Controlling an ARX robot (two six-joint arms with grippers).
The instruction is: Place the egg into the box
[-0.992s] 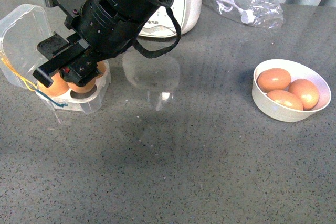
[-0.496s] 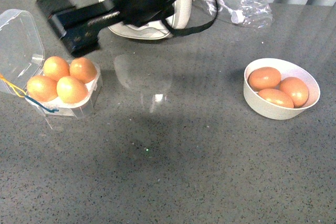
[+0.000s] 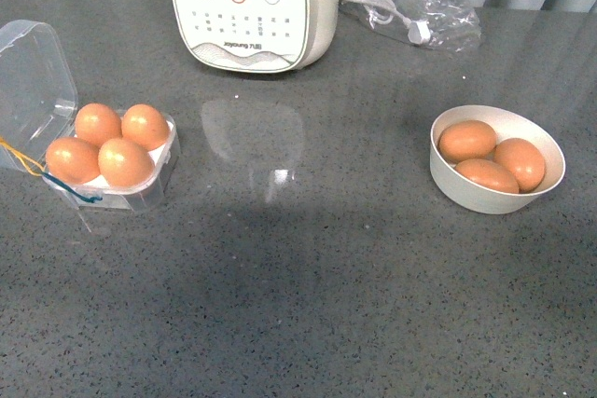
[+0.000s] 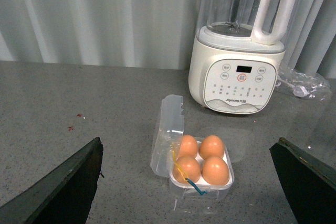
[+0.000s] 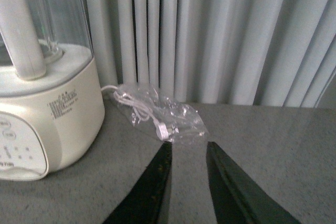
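The box [image 3: 37, 72] lies at the table's left with its clear lid hinged open. Several orange-brown eggs [image 3: 126, 162] fill its slots, and I cannot single out the task's egg among them. Yellow and blue strings hang at its front edge. In the left wrist view the box [image 4: 167, 129] and its eggs [image 4: 215, 169] lie well below and ahead of my left gripper [image 4: 188, 140], which is open wide and empty. My right gripper [image 5: 189, 145] is partly open and empty, raised above the table's back right. Only my right gripper's fingertips show in the front view.
A round white bowl [image 3: 466, 188] with three eggs [image 3: 466, 140] stands at the right. A white blender [image 3: 252, 6] stands at the back centre. Beside it lies a clear plastic bag with a cable [image 3: 410, 11]. A ribbed curtain [image 5: 236, 35] hangs behind the table.
The right arm that hung over the box has moved away to the right, with only its fingertips still in the front view. The box's eggs are now uncovered.
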